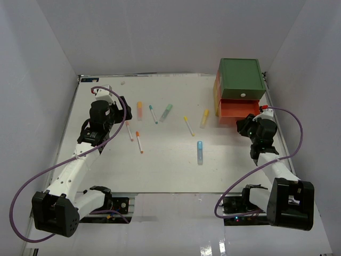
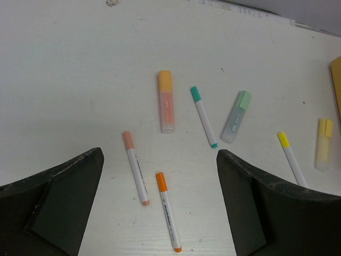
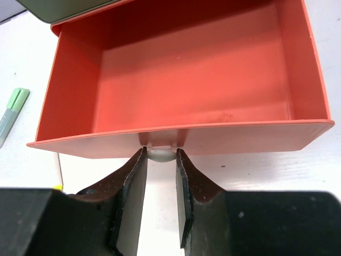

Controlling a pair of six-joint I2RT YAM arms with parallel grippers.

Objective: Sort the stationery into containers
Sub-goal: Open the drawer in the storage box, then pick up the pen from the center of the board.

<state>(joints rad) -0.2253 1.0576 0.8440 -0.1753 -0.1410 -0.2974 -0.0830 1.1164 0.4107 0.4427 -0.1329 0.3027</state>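
1. At the right of the top view, your right claw (image 1: 244,124) meets the front of the orange-red drawer (image 1: 234,109), which juts out toward the arms from under the green drawer (image 1: 241,77).
2. From the right wrist, you can see this claw set narrow: its fingers (image 3: 133,197) press on either side of the white knob (image 3: 160,154) on the drawer's front wall. The drawer's red floor shows above them.
3. Your left claw (image 2: 160,154) is spread wide over the table (image 1: 170,170) at the left of the top view, with nothing gripped between its dark fingers.
4. Looking through the left wrist, a pink-capped pen (image 2: 135,168) and an orange-capped pen (image 2: 167,210) lie side by side on the table in the gap between the fingers, low in the frame and untouched.
5. Higher in that frame lie an orange highlighter (image 2: 166,101), a teal-capped pen (image 2: 204,116) and a green highlighter (image 2: 236,116), near one another but apart.
6. Toward the right edge, you have a yellow-capped pen (image 2: 291,157) and a yellow highlighter (image 2: 323,144).
7. A blue highlighter (image 1: 200,152) lies alone, lower on the table, in the middle of the top view.
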